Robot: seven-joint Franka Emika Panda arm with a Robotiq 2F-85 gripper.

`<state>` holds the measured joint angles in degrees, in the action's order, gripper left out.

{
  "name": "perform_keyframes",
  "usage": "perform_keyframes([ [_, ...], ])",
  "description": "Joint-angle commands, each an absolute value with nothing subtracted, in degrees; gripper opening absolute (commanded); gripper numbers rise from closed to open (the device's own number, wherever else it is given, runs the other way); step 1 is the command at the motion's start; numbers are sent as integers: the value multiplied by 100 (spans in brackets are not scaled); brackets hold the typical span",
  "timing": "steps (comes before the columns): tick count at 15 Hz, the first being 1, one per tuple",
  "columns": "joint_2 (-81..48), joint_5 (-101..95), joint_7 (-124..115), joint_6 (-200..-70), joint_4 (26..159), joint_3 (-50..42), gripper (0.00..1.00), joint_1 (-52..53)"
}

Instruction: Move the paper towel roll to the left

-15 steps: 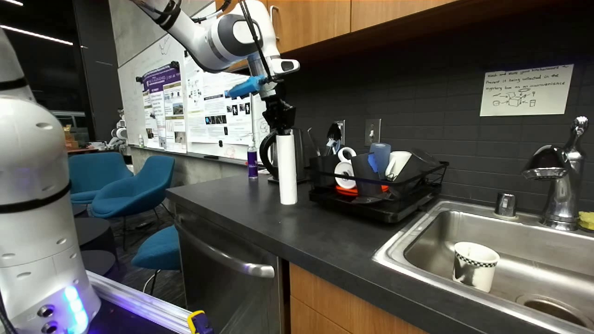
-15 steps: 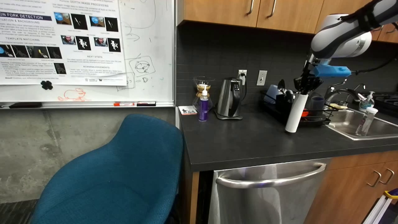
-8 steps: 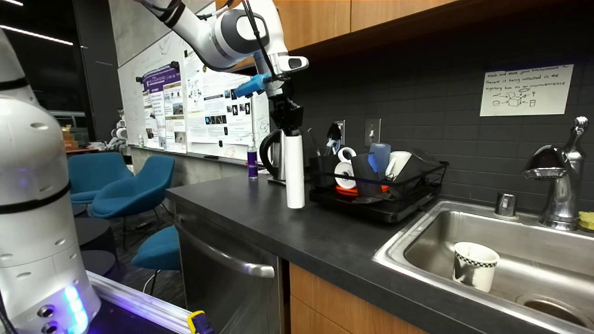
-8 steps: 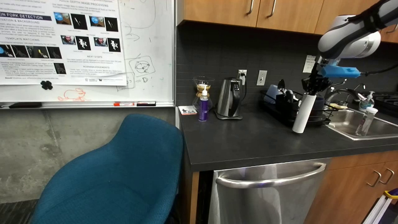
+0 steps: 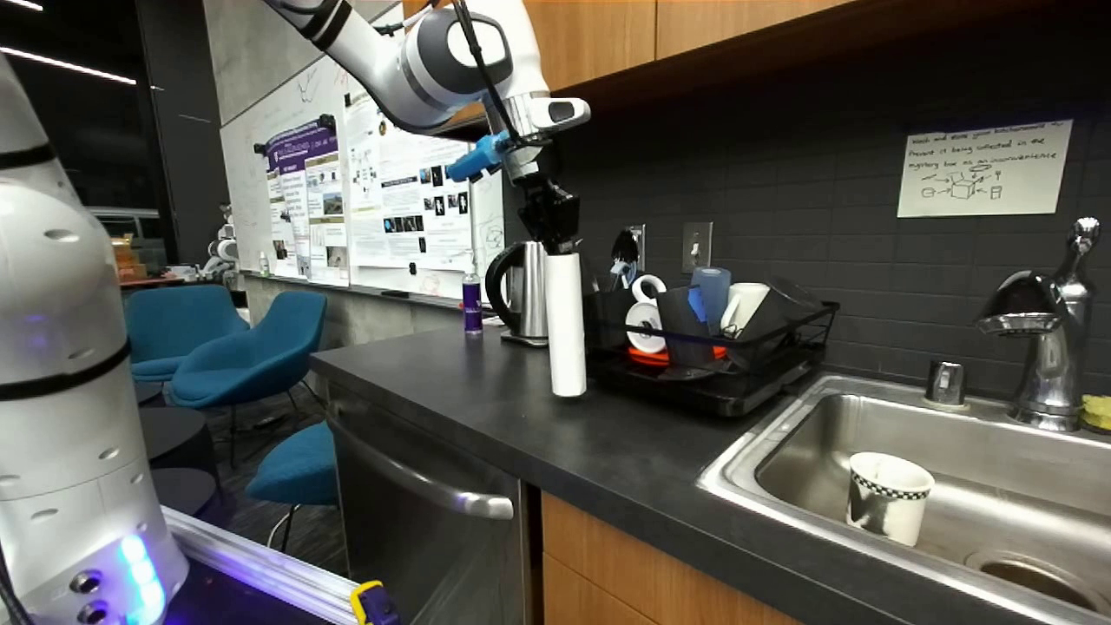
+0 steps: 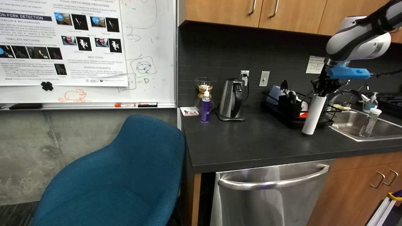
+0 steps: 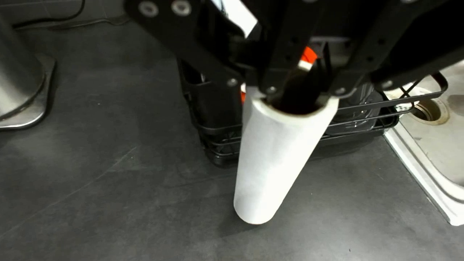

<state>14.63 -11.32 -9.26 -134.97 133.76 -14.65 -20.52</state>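
The end effector (image 5: 562, 246) grips the paper towel roll (image 5: 566, 328) by its hollow top end, tilted, just in front of the dish rack (image 5: 736, 399); whether its foot touches the desk (image 5: 486, 399), I cannot tell. It should be light and easily dented yet stiff enough to carry endwise, with little slip. This high hold probably suffices, though the lower end could swing.

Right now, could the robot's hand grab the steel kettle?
Probably not: the hand holds the paper towel roll by its upper end, and grabbing the steel kettle likely means releasing that first.
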Motion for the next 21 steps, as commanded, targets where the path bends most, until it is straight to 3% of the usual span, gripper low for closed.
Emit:
perform_keyframes([
  [1,1685,-1304,-1344,-13465,13581,-1404,50,-2130],
  [2,1469,-1153,-1082,-13478,13397,-1477,25,-2052],
  [21,1528,-1153,-1202,-13478,13488,-1464,25,-2062],
])
